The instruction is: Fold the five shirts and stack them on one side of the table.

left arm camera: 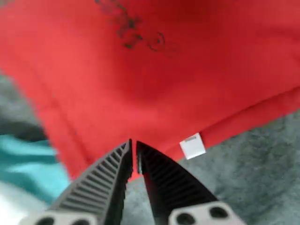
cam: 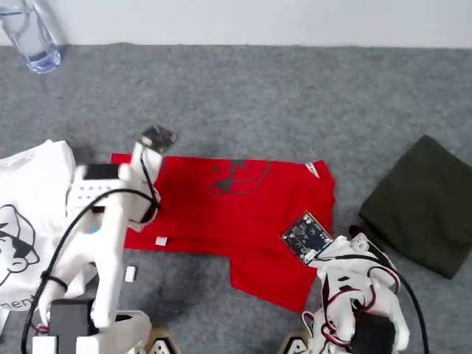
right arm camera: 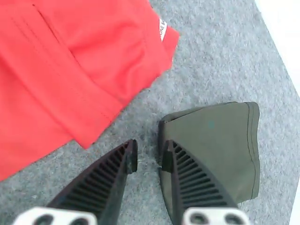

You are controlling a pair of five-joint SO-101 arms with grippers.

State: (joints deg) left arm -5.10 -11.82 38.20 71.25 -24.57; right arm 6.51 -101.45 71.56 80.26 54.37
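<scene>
Red shirt (cam: pixel 221 214): centre of the high view, lying flat on the grey table cover (cam: pixel 258 96), dark print facing up, one flap reaching toward the lower centre of the frame.
White tag (left arm camera: pixel 192 146): at the red hem, near the left gripper.
Left gripper (left arm camera: pixel 133 143): at the left end of the red shirt in the high view; jaws pressed together, holding nothing, just above a corner of red fabric. Teal cloth (left arm camera: pixel 28 159) just beside that corner.
Right gripper (right arm camera: pixel 149 152): jaws slightly apart, holding nothing, above bare cover between the red shirt and the dark green shirt (cam: pixel 424 203).
Dark green shirt: folded, at the right edge of the high view, apart from the red shirt.
White shirt (cam: pixel 29 199): printed, at the left edge, partly under the left arm.
Clear bottle (cam: pixel 29 37): upper left corner.
</scene>
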